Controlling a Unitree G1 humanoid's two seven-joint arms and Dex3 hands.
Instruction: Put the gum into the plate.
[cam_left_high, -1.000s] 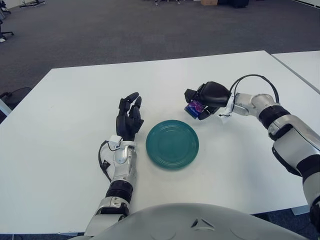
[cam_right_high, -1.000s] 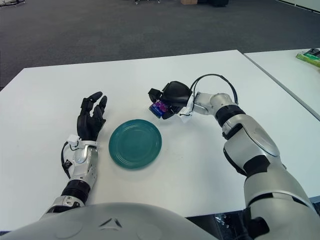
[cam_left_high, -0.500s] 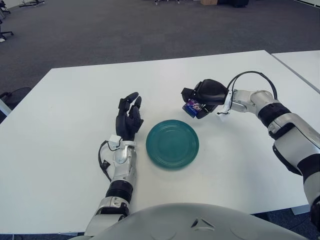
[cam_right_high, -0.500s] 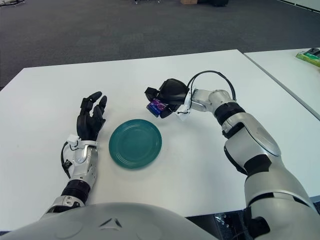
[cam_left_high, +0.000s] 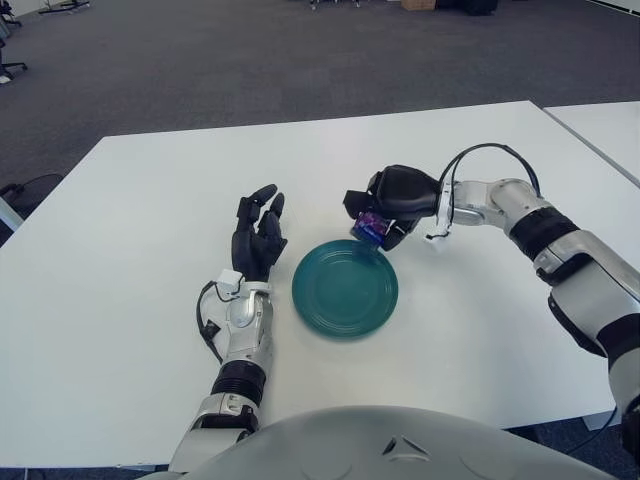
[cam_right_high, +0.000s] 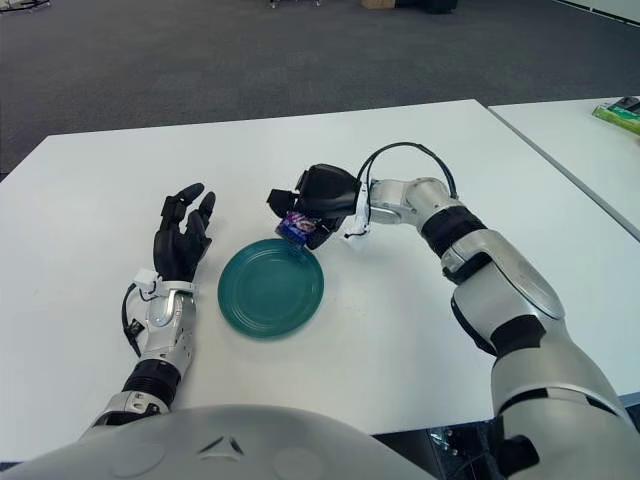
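Observation:
My right hand (cam_left_high: 380, 212) holds a small purple gum pack (cam_left_high: 369, 227) just above the far rim of the round teal plate (cam_left_high: 345, 295), which lies on the white table in front of me. Its black fingers are curled around the pack, so only the lower purple end shows. The same pack (cam_right_high: 295, 227) hangs over the plate's (cam_right_high: 270, 290) back edge in the right eye view. My left hand (cam_left_high: 257, 236) shows left of the plate with its fingers spread, holding nothing.
The white table (cam_left_high: 140, 250) stretches wide on all sides of the plate. A second white table (cam_right_high: 580, 140) stands to the right, carrying a green object (cam_right_high: 622, 112) at its far edge. Dark carpet lies beyond.
My right hand has carried the gum pack left and down, from beside the plate's far right to just over its far rim. The left hand has not moved.

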